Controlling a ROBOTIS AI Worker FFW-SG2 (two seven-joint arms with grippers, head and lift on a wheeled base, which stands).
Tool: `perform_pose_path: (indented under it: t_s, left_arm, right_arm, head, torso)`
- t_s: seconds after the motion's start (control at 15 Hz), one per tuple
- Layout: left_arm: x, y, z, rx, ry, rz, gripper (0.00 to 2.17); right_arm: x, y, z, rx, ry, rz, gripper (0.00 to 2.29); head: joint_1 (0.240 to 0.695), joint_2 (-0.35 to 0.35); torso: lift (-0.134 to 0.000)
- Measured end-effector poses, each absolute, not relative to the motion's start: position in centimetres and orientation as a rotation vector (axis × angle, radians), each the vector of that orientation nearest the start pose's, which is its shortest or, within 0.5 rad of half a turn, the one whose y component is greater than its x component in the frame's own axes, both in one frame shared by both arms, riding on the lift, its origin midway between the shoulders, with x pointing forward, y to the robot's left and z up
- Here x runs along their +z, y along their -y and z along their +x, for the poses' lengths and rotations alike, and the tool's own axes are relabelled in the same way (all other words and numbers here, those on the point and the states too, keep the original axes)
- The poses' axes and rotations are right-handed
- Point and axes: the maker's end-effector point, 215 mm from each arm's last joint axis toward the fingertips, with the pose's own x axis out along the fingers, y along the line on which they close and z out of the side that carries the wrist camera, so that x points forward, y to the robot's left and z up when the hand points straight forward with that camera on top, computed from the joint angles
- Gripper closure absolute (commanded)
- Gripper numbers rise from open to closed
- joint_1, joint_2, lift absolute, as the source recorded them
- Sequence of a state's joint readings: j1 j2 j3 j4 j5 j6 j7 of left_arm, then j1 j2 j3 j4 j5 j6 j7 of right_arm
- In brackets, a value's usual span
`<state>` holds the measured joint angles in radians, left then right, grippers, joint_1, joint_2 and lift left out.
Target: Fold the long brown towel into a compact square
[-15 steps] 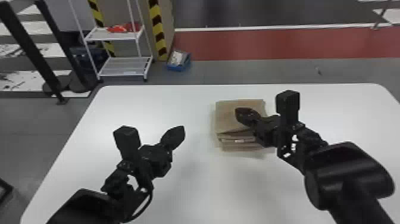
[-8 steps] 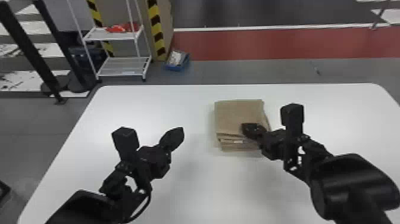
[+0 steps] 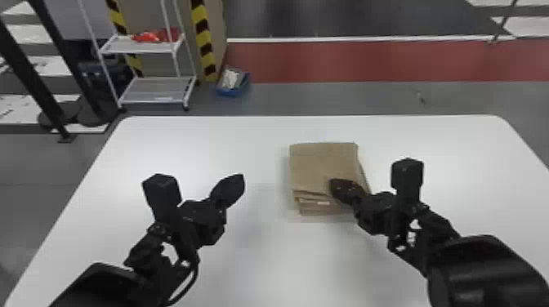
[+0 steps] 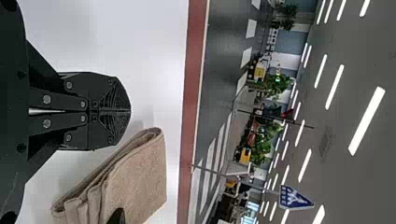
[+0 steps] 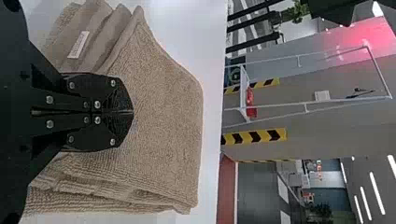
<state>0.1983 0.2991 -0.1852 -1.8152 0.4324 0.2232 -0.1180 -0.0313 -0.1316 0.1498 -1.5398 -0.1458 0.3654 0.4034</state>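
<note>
Beyond the far edge of a white desk [image 3: 261,130], pale items [image 3: 230,78] are held in a blue bin [image 3: 232,91] set on the floor. Beside it, red goods [image 3: 157,36] are carried on the upper shelf of a white rack [image 3: 153,90], whose top is cropped by the head view's upper edge. The pale items cannot be identified.

On the desk, right of centre, the brown towel [image 3: 322,167] is seen folded into a layered stack, its edges slightly uneven, with a small white label [image 3: 323,203] exposed among the folds on the near side. The stack is partly covered by the right hand [image 3: 331,185], which is placed over its near right portion; in the right wrist view the two fingertips are pressed together, and the cloth beneath them is hidden. Whether the towel is touched cannot be told.

The left hand [image 3: 241,179] is positioned above the desk, well apart from the towel, its fingers likewise closed against each other. Both arms are cut off by the head view's borders, as is the desk's near side. In the left wrist view, the towel is cropped and partly blocked by a black tip [image 4: 117,217].
</note>
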Motion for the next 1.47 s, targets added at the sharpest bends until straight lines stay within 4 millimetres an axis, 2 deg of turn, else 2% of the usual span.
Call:
perform_pose_path:
  t_s: [0.2,0.33,0.4,0.47,0.53,0.6,0.67,0.73,0.8,1.0,1.13,1.27,1.47]
  left_arm:
    - [-39.7,-14.9,50.5,-0.379,-0.246,-0.166,2.15]
    - [-39.6,-14.9,50.3,-0.378,-0.244,-0.165,2.15]
    - [-39.4,-14.9,50.3,-0.376,-0.241,-0.165,2.15]
    - [-39.0,-14.9,50.4,-0.371,-0.236,-0.164,2.08]
    - [-38.7,-14.8,50.4,-0.367,-0.230,-0.161,1.91]
    - [-38.2,-14.8,50.5,-0.359,-0.222,-0.158,1.64]
    - [-37.6,-14.8,50.7,-0.349,-0.210,-0.153,0.98]
    - [-36.6,-15.0,51.0,-0.336,-0.191,-0.144,0.16]
    - [-35.8,-15.1,51.3,-0.326,-0.173,-0.125,0.00]
    - [-33.3,-16.0,52.6,-0.252,-0.106,-0.042,0.01]
    - [-32.5,-16.0,53.3,-0.220,-0.074,-0.016,0.02]
    - [-32.5,-16.2,54.2,-0.170,-0.043,-0.003,0.02]
    - [-31.2,-16.6,54.6,-0.094,0.054,-0.008,0.02]
  right_arm:
    - [-45.3,10.7,54.3,0.543,-0.390,0.068,2.02]
    - [-44.0,10.8,54.1,0.543,-0.364,0.080,1.99]
    - [-42.8,11.0,54.1,0.539,-0.342,0.087,1.87]
    - [-41.4,11.4,54.1,0.533,-0.311,0.098,1.56]
    - [-39.7,12.3,54.1,0.521,-0.275,0.110,1.07]
    - [-38.3,13.4,54.1,0.504,-0.237,0.117,0.59]
    - [-37.0,15.2,54.2,0.478,-0.203,0.114,0.16]
    - [-36.0,17.4,54.4,0.448,-0.179,0.101,0.06]
    - [-35.4,19.3,54.6,0.419,-0.168,0.089,0.06]
    - [-33.2,26.2,55.2,0.290,-0.130,0.057,0.04]
    - [-32.7,29.0,54.9,0.220,-0.113,0.037,0.04]
    - [-32.7,29.6,54.1,0.202,-0.101,0.028,0.04]
    - [-32.7,29.4,51.6,0.185,-0.073,0.031,0.07]
  head:
    - [0.695,0.044]
    - [0.695,0.044]
    - [0.695,0.043]
    - [0.695,0.040]
    - [0.695,0.035]
    - [0.695,0.014]
    - [0.695,-0.002]
    - [0.695,-0.016]
    - [0.695,-0.034]
    - [0.695,-0.102]
    - [0.695,-0.127]
    - [0.695,-0.135]
    - [0.695,-0.132]
  torso:
    - [-0.124]
    - [-0.124]
    - [-0.124]
    - [-0.124]
    - [-0.124]
    - [-0.124]
    - [-0.124]
    - [-0.124]
    - [-0.124]
    - [-0.124]
    - [-0.124]
    - [-0.124]
    - [-0.124]
